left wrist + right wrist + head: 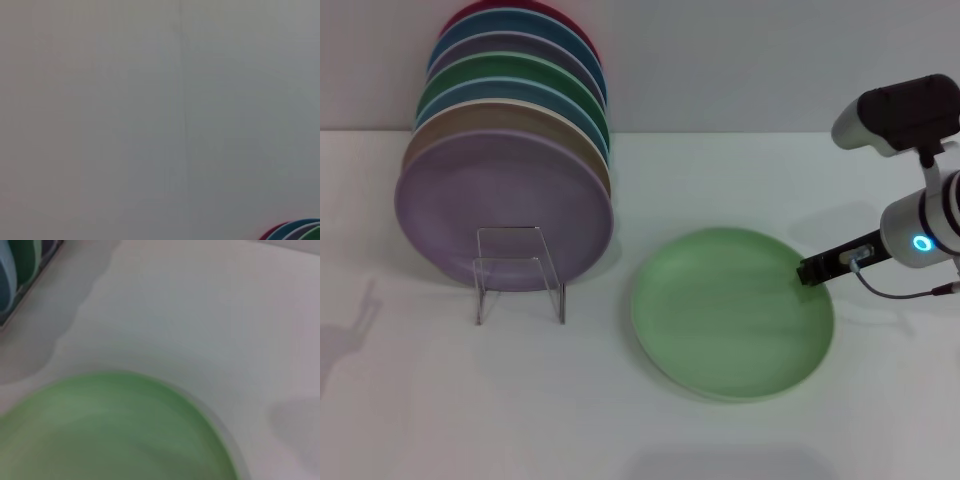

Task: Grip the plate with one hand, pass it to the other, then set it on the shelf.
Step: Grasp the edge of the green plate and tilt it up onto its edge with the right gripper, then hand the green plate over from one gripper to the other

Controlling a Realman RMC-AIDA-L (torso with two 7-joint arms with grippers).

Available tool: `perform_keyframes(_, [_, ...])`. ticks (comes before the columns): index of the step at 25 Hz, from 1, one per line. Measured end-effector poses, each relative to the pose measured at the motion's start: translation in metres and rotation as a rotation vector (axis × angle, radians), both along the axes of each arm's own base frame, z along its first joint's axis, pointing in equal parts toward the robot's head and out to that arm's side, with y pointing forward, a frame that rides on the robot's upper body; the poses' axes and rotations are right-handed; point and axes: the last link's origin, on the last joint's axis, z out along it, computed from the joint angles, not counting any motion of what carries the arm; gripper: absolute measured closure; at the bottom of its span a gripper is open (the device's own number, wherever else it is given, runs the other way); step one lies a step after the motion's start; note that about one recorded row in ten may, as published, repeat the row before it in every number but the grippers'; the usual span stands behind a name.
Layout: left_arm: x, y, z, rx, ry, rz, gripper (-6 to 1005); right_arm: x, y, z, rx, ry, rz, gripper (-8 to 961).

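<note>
The round, light mint-green matte plate (732,312) lies flat on the white table (880,400), to the right of the small metal wire stand (519,272) and apart from it. Behind the stand, a row of coloured plates (510,150) stands on edge, a dull purple one (500,205) in front. The right gripper (812,270) — black, slim, on a white-grey wrist with a glowing blue ring — reaches in from the right, its tip at the plate's right rim; whether it grips the rim or how wide it stands cannot be told. The right wrist view shows the plate's rim (215,425) close below. The left gripper is out of sight.
</note>
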Motion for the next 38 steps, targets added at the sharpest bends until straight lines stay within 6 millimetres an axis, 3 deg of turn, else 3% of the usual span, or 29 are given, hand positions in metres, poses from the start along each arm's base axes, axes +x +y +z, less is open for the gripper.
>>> perform_keyframes(8, [0.009,0.001,-0.004,-0.013,-0.01,-0.042,205,-0.007,-0.004,0.025,0.065,0.171,0.038,920])
perform_keyframes(15, [0.019,0.0,-0.008,-0.033,-0.004,-0.113,209,-0.005,-0.011,0.04,0.117,0.206,0.074,936])
perform_keyframes(25, [0.047,-0.006,-0.012,-0.083,-0.032,-0.312,214,-0.001,-0.04,0.067,0.291,0.382,0.392,935])
perform_keyframes(26, [0.06,-0.004,-0.014,-0.096,-0.031,-0.398,215,-0.001,-0.045,0.069,0.315,0.416,0.43,935])
perform_keyframes(29, [0.073,0.003,-0.018,-0.128,-0.028,-0.46,216,0.004,-0.057,0.077,0.384,0.47,0.519,934])
perform_keyframes(34, [0.092,0.031,-0.021,-0.221,-0.011,-0.479,219,0.012,-0.064,0.087,0.438,0.509,0.539,932])
perform_keyframes(35, [0.106,0.047,-0.016,-0.271,0.017,-0.461,220,0.014,-0.064,0.089,0.443,0.508,0.537,931])
perform_keyframes(38, [0.122,0.059,-0.01,-0.333,0.05,-0.433,221,0.017,-0.065,0.091,0.449,0.499,0.54,930])
